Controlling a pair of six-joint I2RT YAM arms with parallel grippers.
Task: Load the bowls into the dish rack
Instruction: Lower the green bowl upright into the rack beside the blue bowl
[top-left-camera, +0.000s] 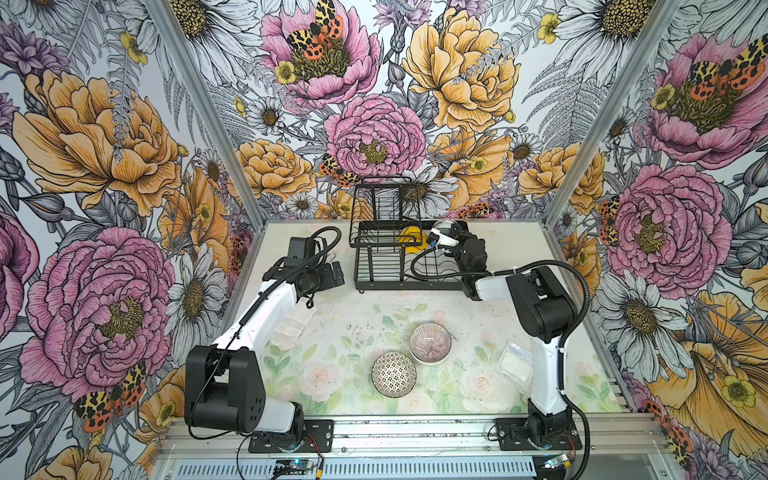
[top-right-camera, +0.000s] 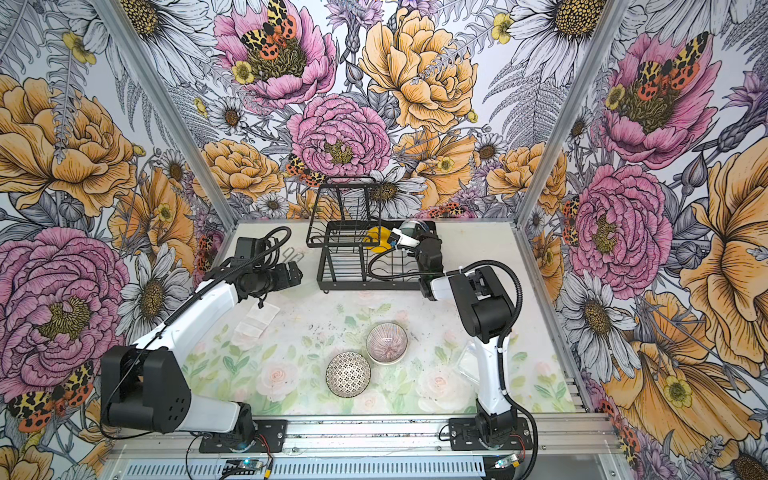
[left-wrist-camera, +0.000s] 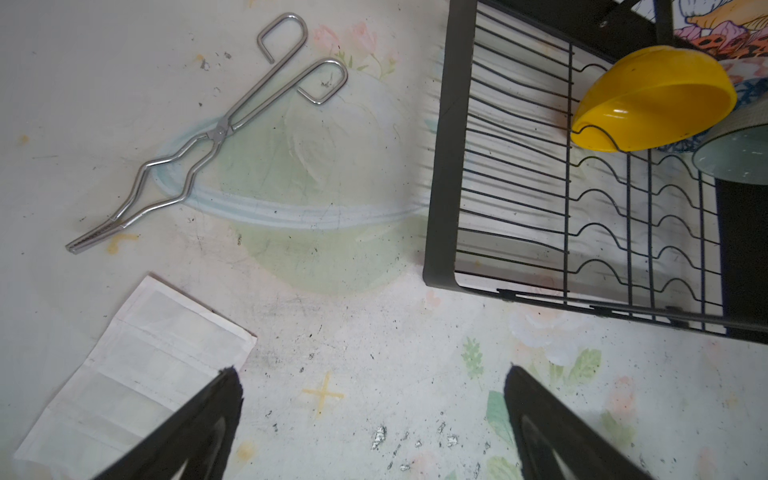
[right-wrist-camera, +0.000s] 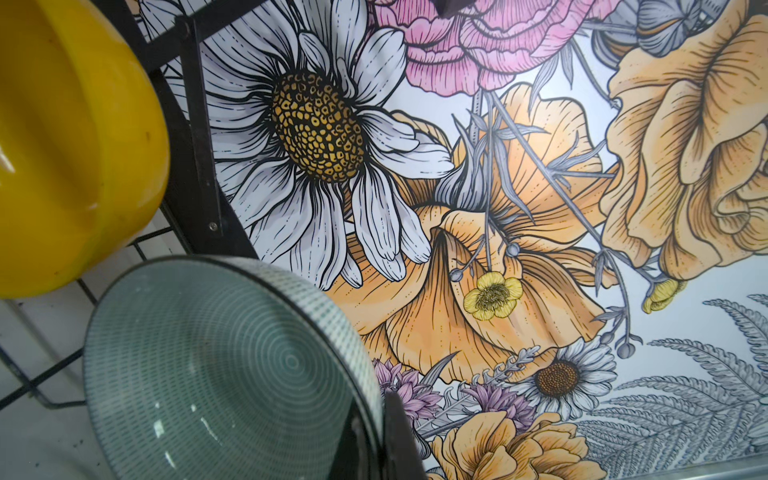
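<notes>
The black wire dish rack stands at the back of the table. A yellow bowl leans on edge in its slots. My right gripper is shut on the rim of a pale teal bowl, held over the rack's right end beside the yellow one. A pink-striped bowl and a black-and-white patterned bowl sit on the table in front. My left gripper hangs open and empty left of the rack.
Thin metal tongs lie on the table left of the rack. A white paper packet lies under the left arm. A clear square tub sits by the right arm's base. Patterned walls close in on three sides.
</notes>
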